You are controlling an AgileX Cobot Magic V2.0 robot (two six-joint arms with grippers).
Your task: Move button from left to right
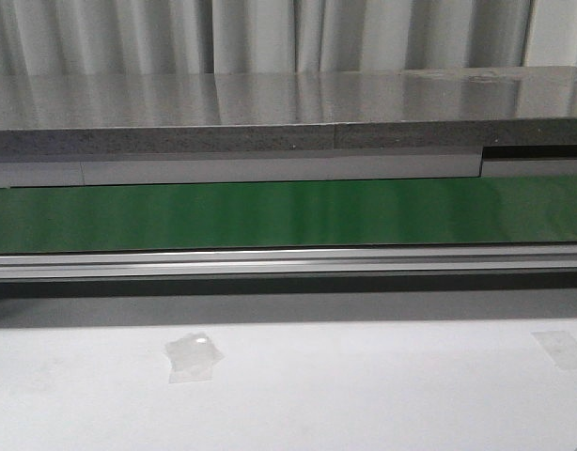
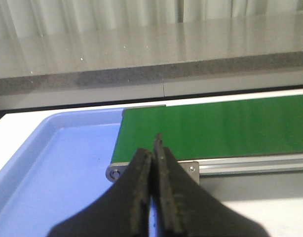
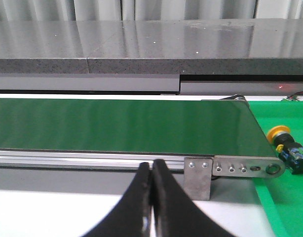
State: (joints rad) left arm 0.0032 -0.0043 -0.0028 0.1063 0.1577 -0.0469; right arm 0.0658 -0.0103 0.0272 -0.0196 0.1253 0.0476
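The button (image 3: 287,144), a yellow-orange cap on a black blocky body, lies on its side on a green surface (image 3: 284,207) just past the right end of the green conveyor belt (image 3: 117,123); it shows only in the right wrist view. My right gripper (image 3: 152,165) is shut and empty, in front of the belt's metal rail, well to the left of the button. My left gripper (image 2: 154,148) is shut and empty at the belt's left end (image 2: 215,126), by the blue tray (image 2: 62,158). Neither gripper shows in the front view.
The belt (image 1: 288,216) runs across the front view behind a metal rail (image 1: 288,263), with a grey counter (image 1: 288,113) and curtains behind. The blue tray holds nothing that I can see. Two tape patches (image 1: 193,357) lie on the white table (image 1: 364,395).
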